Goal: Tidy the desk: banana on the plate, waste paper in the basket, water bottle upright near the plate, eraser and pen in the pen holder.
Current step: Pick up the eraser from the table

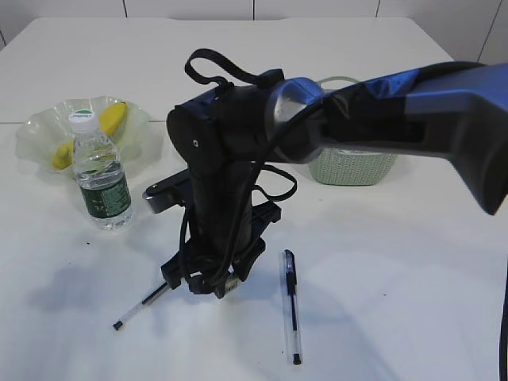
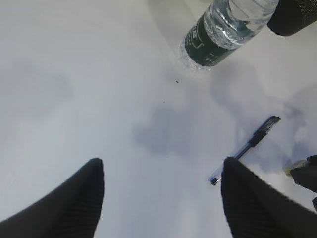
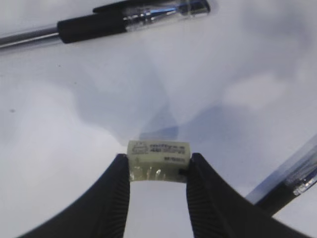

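Note:
My right gripper (image 3: 158, 161) is shut on a small cream eraser (image 3: 158, 151), its fingers pressing both ends just above the table. In the exterior view the right gripper (image 1: 216, 287) points down between two pens, one (image 1: 144, 305) to its left and one (image 1: 290, 305) to its right. Both pens (image 3: 114, 22) (image 3: 292, 178) also show in the right wrist view. My left gripper (image 2: 161, 166) hangs open over bare table, with a pen (image 2: 245, 148) by its right finger. The banana (image 1: 111, 119) lies on the plate (image 1: 32, 131). The water bottle (image 1: 101, 178) stands upright beside it. Waste paper is out of view, and the pen holder shows only in part, at the top right of the left wrist view.
A pale green woven basket (image 1: 353, 168) stands at the back right, partly behind the right arm, which spans the middle of the exterior view. The bottle's base (image 2: 208, 49) shows at the top of the left wrist view.

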Motion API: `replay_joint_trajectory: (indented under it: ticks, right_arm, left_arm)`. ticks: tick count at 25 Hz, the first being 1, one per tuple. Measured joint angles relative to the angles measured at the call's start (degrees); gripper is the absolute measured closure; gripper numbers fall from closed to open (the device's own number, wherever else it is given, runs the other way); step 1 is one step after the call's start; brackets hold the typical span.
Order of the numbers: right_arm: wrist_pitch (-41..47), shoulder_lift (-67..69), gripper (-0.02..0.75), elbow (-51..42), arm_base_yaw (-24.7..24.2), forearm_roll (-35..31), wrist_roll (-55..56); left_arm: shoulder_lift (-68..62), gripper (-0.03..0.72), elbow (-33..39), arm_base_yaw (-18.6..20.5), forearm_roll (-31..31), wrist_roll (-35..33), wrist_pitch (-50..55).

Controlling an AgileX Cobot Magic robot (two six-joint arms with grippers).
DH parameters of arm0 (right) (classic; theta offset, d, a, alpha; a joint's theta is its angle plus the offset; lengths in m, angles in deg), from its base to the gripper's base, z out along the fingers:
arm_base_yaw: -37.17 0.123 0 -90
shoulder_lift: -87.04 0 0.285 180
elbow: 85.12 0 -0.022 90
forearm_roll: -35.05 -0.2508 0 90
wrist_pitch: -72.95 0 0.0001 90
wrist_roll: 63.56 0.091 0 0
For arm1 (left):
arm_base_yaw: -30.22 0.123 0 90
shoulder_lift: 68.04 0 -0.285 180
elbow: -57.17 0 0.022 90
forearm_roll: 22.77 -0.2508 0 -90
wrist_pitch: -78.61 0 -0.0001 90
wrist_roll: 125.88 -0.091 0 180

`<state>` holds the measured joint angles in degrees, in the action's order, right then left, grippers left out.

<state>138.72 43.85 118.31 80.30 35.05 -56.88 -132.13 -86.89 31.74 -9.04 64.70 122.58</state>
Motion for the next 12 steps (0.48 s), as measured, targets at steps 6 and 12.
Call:
replay_joint_trajectory:
  ticks: [6,12]
  right_arm:
    - [0.88,-3.42,0.472,0.00,0.00,3.08,0.07]
    - [1.27,-7.22,0.472,0.00,-0.11,8.34,0.07]
  left_arm:
    - [0.00,0.160,0.00,0.00,0.00,0.00,0.00]
    - [0.00,0.161,0.00,0.00,0.00,0.00,0.00]
